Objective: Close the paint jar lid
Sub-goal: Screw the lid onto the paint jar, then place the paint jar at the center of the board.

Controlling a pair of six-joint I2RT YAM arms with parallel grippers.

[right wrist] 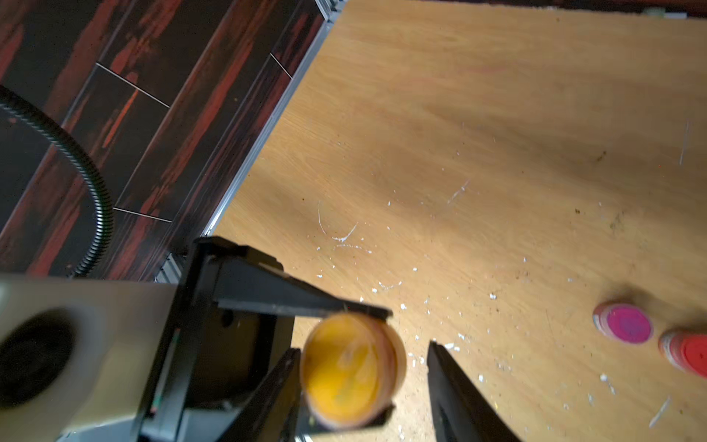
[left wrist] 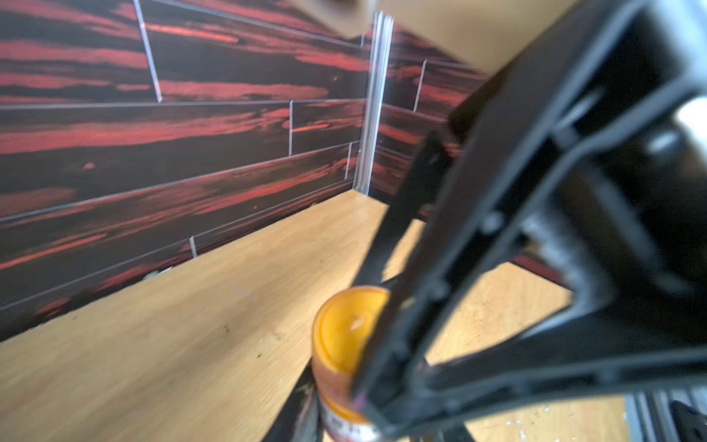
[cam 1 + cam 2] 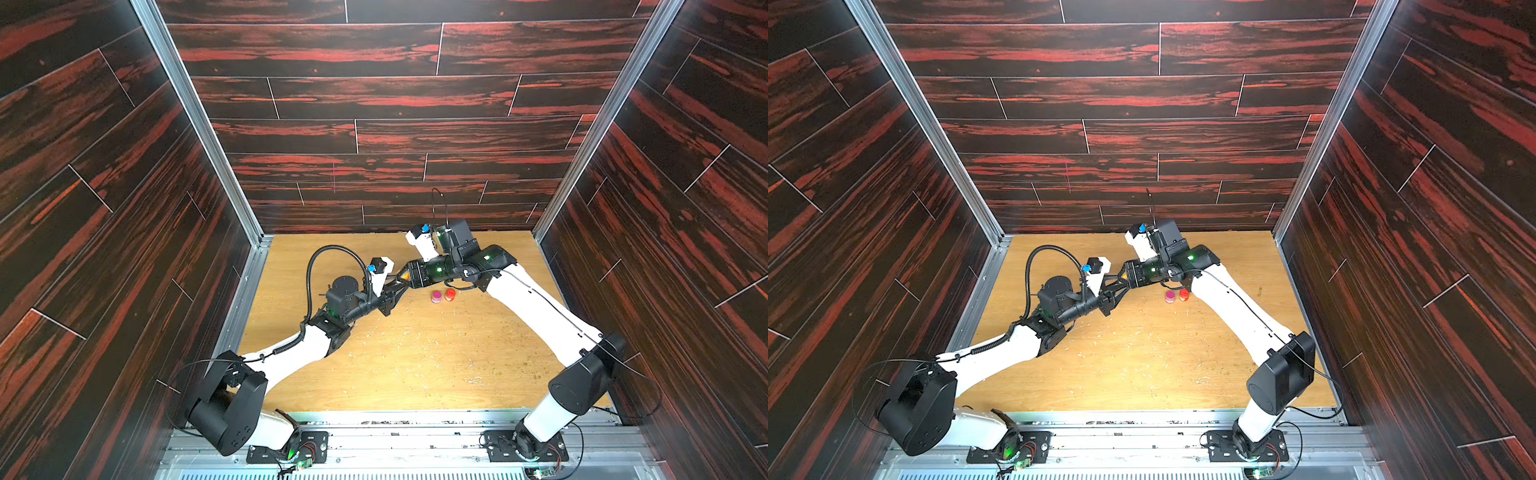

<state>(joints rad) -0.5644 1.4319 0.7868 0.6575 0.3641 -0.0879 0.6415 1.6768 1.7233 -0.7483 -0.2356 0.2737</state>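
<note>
Closest to the right wrist lens stood the right pincer (image 1: 361, 352), its two black fingers (image 1: 455, 394) spread to either side of the paint jar (image 1: 350, 377). One finger stood clear of the jar's side, with bare wood showing in the gap. The other lay against it or very nearly, too close to tell. That pincer was released and gripped nothing.

The left pincer (image 3: 400, 281) was clenched on the same jar. One of its fingers pressed along the jar's edge, and the opposite one was mostly hidden beneath it. The jar was held up off the worktop (image 3: 415, 361), about mid-width and toward the far half, where the two arms met tip to tip. Its orange lid (image 2: 344, 333) sat on top, though whether it was screwed fully down could not be told.

Counted out, there were two arms, two pincers and three jars in all. One jar was the orange one in the grip. The other two, a pink jar (image 3: 436, 296) and a red jar (image 3: 449, 294), stood upright on the worktop just beside each other, both capped, near the right arm. White flecks (image 1: 344, 237) lay scattered over the wood.
</note>
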